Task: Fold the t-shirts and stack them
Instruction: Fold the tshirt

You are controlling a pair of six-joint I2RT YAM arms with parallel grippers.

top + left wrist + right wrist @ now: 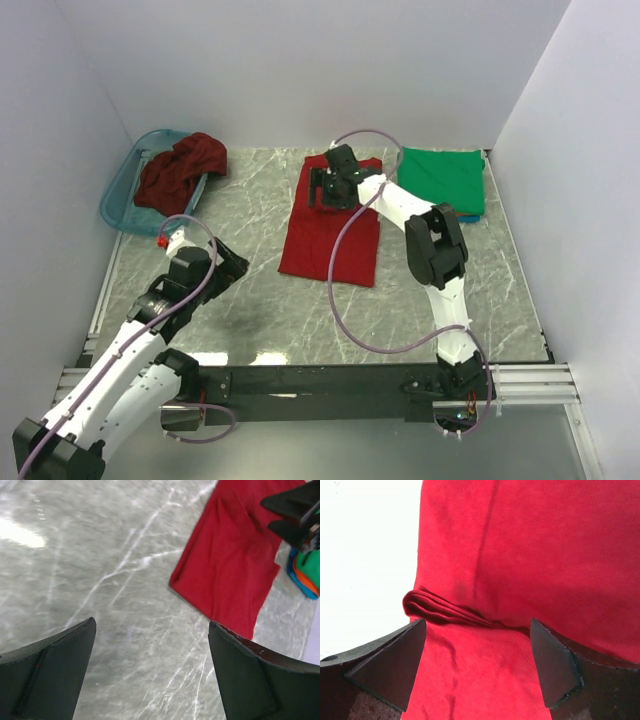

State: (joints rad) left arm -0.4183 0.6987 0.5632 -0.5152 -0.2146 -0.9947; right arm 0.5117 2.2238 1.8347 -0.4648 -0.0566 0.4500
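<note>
A bright red t-shirt (330,235) lies on the marble table as a long folded strip. My right gripper (330,185) hovers open over its far end. In the right wrist view the jaws (478,625) straddle the red cloth (530,545), with a bunched fold (445,610) just beyond the fingertips and nothing pinched. My left gripper (235,265) stands open over bare table to the left of the shirt, and in its wrist view the gripper (152,622) has only marble between the fingers, the red t-shirt (230,565) ahead on the right. A folded green t-shirt (442,180) tops a stack at the back right.
A translucent teal basket (118,200) at the back left holds a crumpled maroon t-shirt (180,170). Orange and blue edges of the stack (307,577) show under the green one. White walls close in the table on three sides. A black rail (320,380) runs along the near edge.
</note>
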